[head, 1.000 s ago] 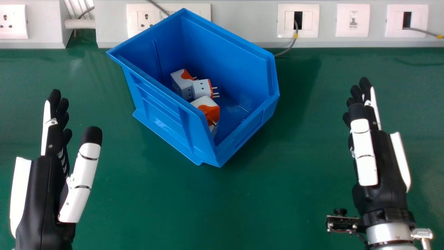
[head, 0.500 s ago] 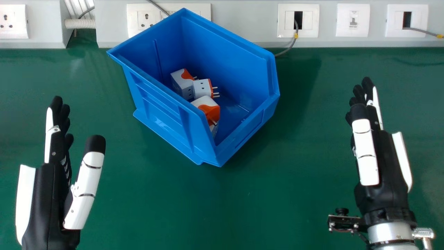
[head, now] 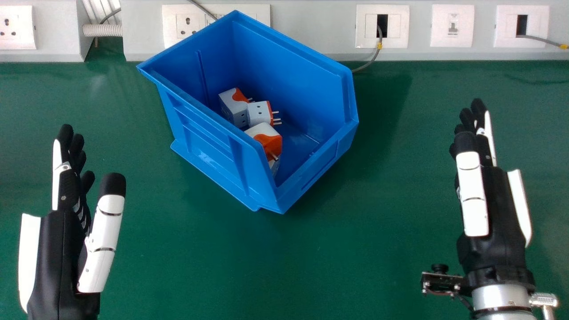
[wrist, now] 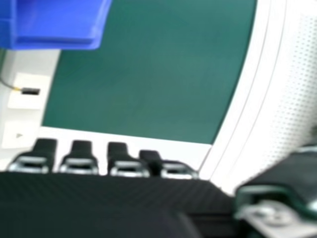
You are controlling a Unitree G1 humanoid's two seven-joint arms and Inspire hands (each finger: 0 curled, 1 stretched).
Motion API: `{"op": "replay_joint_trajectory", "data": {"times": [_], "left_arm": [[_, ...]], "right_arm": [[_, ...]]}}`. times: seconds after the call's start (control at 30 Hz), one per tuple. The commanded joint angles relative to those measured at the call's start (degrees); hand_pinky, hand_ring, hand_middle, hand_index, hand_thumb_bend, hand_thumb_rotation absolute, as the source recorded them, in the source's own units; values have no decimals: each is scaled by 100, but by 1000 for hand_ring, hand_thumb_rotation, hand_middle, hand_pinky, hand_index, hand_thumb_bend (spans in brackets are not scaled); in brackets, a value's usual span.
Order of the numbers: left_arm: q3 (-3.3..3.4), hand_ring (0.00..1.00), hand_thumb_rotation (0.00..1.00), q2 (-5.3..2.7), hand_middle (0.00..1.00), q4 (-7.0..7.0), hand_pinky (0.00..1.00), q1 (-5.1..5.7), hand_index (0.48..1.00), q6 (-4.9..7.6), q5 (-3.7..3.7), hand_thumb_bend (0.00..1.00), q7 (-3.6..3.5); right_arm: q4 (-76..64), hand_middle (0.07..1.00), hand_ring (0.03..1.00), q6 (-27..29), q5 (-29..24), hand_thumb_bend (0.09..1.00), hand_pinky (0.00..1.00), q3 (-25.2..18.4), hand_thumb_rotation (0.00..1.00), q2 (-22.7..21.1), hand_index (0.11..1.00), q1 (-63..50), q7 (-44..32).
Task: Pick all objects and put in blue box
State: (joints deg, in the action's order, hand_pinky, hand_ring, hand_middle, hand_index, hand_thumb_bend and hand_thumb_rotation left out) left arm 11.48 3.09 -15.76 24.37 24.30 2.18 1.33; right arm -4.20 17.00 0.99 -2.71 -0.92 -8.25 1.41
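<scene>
**Both Sides Drifted Outward**

The right hand [head: 504, 213] had shifted slightly outward, the left hand [head: 51, 253] outward and back. Both stood open, fingers extended, holding nothing. Between them, white-and-orange plug adapters [head: 264, 130] lay inside the unmoved blue box [head: 209, 146] on the green table [head: 355, 266].

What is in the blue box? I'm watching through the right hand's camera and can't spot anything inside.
Observer: At least three white-and-orange plug adapters lie in the box.
Operator: Are they lined up neatly?
Observer: No, they sit bunched toward the box's left side in the head view, turned different ways.
Operator: Where's the robot's other hand, and is it carrying one?
Observer: The left hand is out to the left of the box, its fingers straight, holding nothing.
</scene>
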Motion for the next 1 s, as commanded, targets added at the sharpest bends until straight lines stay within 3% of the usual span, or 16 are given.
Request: {"op": "replay_joint_trajectory", "data": {"times": [0.0, 0.23, 0.4, 0.73, 0.97], "left_arm": [[19, 1000, 869, 14, 1000, -67, 967, -31, 1000, 32, -49, 543, -10], [37, 1000, 856, 32, 1000, -61, 961, -10, 1000, 75, -14, 527, -3], [57, 997, 851, 13, 1000, -114, 947, 28, 1000, 7, 28, 530, 32], [14, 978, 853, -42, 996, -195, 903, 43, 1000, -86, 165, 546, 103], [2, 953, 852, -71, 983, -222, 863, 81, 1000, -73, 144, 552, 90]], "right_arm": [[-77, 1000, 1000, 63, 8, 379, 1000, -71, 1000, -2, 1000, 70, 67], [-85, 1000, 1000, 59, 80, 377, 1000, -52, 1000, 10, 1000, 34, 146], [-106, 1000, 1000, 41, 98, 389, 999, -48, 1000, -3, 1000, 47, 151], [-156, 1000, 1000, 39, 153, 405, 977, -68, 1000, -21, 1000, -9, 168], [-153, 1000, 1000, 30, 226, 406, 953, -70, 1000, -35, 1000, -41, 202]]}}
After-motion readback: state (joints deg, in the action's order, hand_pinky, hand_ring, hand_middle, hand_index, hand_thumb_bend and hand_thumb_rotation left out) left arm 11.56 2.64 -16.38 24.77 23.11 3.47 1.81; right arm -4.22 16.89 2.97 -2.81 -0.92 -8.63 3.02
